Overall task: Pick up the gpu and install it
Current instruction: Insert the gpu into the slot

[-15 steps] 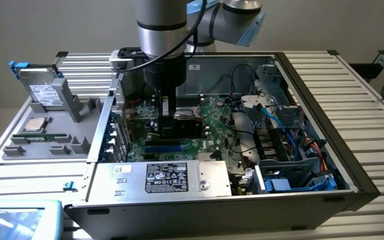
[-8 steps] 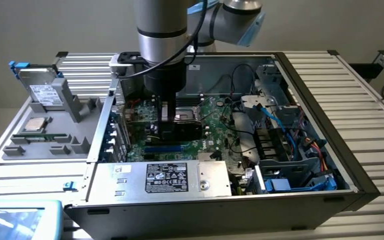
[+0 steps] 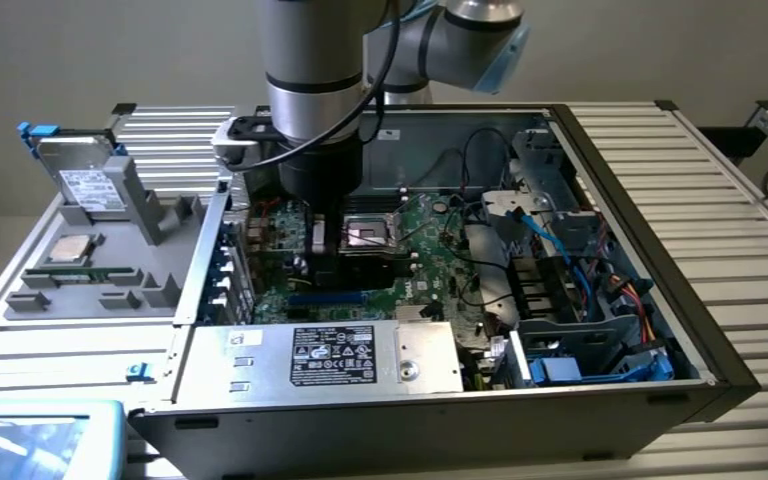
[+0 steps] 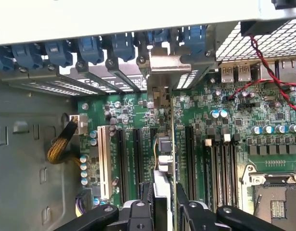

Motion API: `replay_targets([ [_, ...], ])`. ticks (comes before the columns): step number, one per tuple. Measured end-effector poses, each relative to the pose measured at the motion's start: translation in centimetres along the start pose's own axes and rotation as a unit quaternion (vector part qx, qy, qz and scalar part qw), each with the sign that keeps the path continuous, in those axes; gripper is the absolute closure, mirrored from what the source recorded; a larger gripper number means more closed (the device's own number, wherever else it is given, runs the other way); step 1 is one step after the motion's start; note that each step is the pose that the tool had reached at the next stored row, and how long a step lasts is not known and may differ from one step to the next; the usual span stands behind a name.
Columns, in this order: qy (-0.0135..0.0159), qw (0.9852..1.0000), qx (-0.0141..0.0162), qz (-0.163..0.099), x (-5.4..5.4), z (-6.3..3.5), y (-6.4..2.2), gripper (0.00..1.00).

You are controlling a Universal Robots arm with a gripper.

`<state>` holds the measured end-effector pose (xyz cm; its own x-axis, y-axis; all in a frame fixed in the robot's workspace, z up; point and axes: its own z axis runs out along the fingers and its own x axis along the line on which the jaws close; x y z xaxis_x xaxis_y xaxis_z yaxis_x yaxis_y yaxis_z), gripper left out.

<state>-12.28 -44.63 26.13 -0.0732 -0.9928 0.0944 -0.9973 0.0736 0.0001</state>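
**First:** The slatted table (image 3: 744, 180) carries the open computer case (image 3: 411, 430), lying on its side. The arm (image 3: 315, 80) reaches down into it, close to the wall on the exterior view's left.

**Second:** Below the arm lies the green motherboard (image 4: 196, 96). Where is the gpu?

**First:** The gpu (image 4: 163, 149) stands edge-on and upright over the long expansion slots (image 4: 138, 159). Its silver end bracket (image 4: 169, 65) is up against the row of rear slot covers. Whether it is seated cannot be told.

**Second:** And the gripper (image 4: 164, 211)?

**First:** About two-thirds closed, with the jaws pinching the card's upper edge, one on each face.

**Second:** The card looks stiff and fairly light, but delicate, because its small parts would not stand squeezing. The upper edge near the middle seems the sound place to hold it.
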Motion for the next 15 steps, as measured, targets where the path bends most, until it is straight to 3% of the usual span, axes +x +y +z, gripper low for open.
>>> replay_targets([
  [4, -0.0027, 1.0, -0.001, 0.005, -0.03, 0.47, 0.14, 0.71],
  [5, -0.0026, 1.0, -0.0024, 0.005, -0.02, 0.48, 0.14, 0.71],
  [8, -0.0029, 1.0, -0.0022, 0.005, -0.01, 0.51, 0.22, 0.71],
  [11, -0.0086, 0.9999, -0.0014, 0.005, 0.0, 0.6, 0.48, 0.71],
  [15, -0.0141, 0.9999, -0.0017, 0.005, 0.06, 0.72, 0.53, 0.71],
])
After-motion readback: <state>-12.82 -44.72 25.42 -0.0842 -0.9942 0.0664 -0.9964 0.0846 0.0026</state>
